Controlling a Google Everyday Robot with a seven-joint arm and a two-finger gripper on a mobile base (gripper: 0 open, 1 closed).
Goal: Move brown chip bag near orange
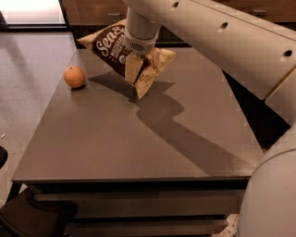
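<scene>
The brown chip bag (113, 46) hangs tilted in the air above the far middle of the grey table (138, 139), dark brown with white script and pale yellow edges. My gripper (135, 69) is opening on the bag's middle, one pale finger (133, 68) showing in front of it. The orange (74, 77) sits on the table near its left edge, to the left of the bag and a little nearer the camera. A gap of bare table lies between the bag's shadow and the orange.
My white arm (222, 37) crosses the upper right of the view and its base fills the lower right corner. The table's left edge drops to a pale floor (27, 83). Dark cabinets (92, 14) stand behind the table.
</scene>
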